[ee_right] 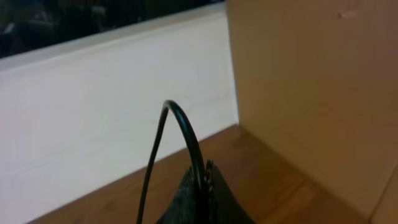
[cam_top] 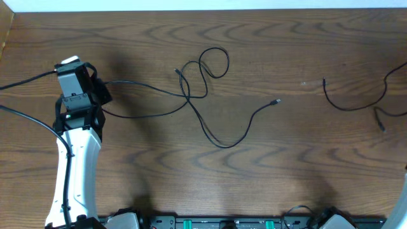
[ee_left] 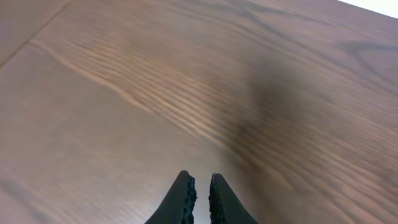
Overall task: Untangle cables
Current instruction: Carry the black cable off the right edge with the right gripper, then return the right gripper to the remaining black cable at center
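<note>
A thin black cable (cam_top: 205, 130) lies looped across the table's middle, its plug end (cam_top: 277, 100) to the right. Two of its strands run left to my left gripper (cam_top: 100, 92). In the left wrist view that gripper (ee_left: 199, 180) has its fingers almost together with a narrow gap, and no cable shows at the tips. A second black cable (cam_top: 325, 87) lies at the far right and runs off the right edge. My right gripper (ee_right: 204, 167), outside the overhead view, is shut on a black cable (ee_right: 180, 121) that arches up from its fingers. No white cord is visible.
The left arm (cam_top: 76, 165) reaches up from the front left edge, its own thicker black cables (cam_top: 25, 81) trailing to the left. A white wall (ee_right: 93, 106) and a tan board (ee_right: 311, 81) stand beside the right gripper. Arm bases line the front edge (cam_top: 222, 222).
</note>
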You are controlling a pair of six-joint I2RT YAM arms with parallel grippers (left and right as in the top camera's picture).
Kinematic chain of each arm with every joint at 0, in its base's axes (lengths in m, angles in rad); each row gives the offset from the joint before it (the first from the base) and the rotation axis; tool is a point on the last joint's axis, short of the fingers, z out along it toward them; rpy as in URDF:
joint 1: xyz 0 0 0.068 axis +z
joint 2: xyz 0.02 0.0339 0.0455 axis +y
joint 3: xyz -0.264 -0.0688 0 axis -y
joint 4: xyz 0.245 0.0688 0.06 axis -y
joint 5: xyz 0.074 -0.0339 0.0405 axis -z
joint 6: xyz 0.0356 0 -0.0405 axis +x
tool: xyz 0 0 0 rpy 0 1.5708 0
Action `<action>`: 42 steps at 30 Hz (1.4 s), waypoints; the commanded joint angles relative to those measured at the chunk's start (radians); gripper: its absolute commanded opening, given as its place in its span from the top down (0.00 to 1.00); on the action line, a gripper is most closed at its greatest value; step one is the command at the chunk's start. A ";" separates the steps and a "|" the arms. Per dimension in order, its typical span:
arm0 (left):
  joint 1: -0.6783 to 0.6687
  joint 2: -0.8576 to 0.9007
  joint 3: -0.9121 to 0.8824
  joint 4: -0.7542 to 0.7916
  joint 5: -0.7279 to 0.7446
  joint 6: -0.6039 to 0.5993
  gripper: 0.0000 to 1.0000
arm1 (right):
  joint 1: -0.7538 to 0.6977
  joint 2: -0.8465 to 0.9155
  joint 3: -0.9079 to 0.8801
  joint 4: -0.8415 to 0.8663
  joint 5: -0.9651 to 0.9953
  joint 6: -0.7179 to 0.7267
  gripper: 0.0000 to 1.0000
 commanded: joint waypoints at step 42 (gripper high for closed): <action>0.002 0.005 0.009 0.000 0.297 -0.020 0.93 | -0.109 0.352 0.014 0.331 0.106 0.010 0.01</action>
